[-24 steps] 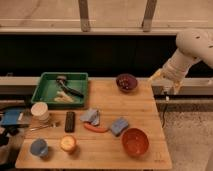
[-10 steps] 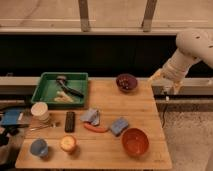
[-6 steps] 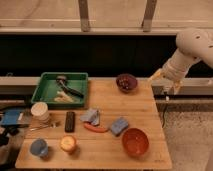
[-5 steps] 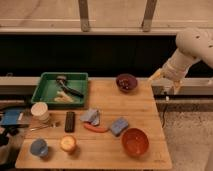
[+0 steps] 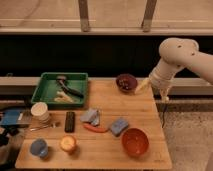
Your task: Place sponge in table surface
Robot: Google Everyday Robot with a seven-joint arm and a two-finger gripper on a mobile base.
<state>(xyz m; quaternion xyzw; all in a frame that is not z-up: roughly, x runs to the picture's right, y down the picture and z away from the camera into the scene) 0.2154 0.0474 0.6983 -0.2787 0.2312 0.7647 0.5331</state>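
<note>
Light-blue sponge [image 5: 119, 126] lies flat on the wooden table surface [image 5: 150, 112], just beside the orange bowl [image 5: 135, 141]. My gripper [image 5: 164, 94] hangs past the table's right edge, well apart from the sponge, with its jaws spread wide and nothing in them. The risks I see: reaching in, I could clip the dark bowl [image 5: 126, 81], shove the orange bowl, or pinch the soft sponge off-centre so it slips.

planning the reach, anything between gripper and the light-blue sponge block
Nothing visible. The gripper hangs past the right edge of the light-brown wooden tabletop; bare planks run to the small light-blue rectangular sponge. The round orange bowl sits beside it.
</note>
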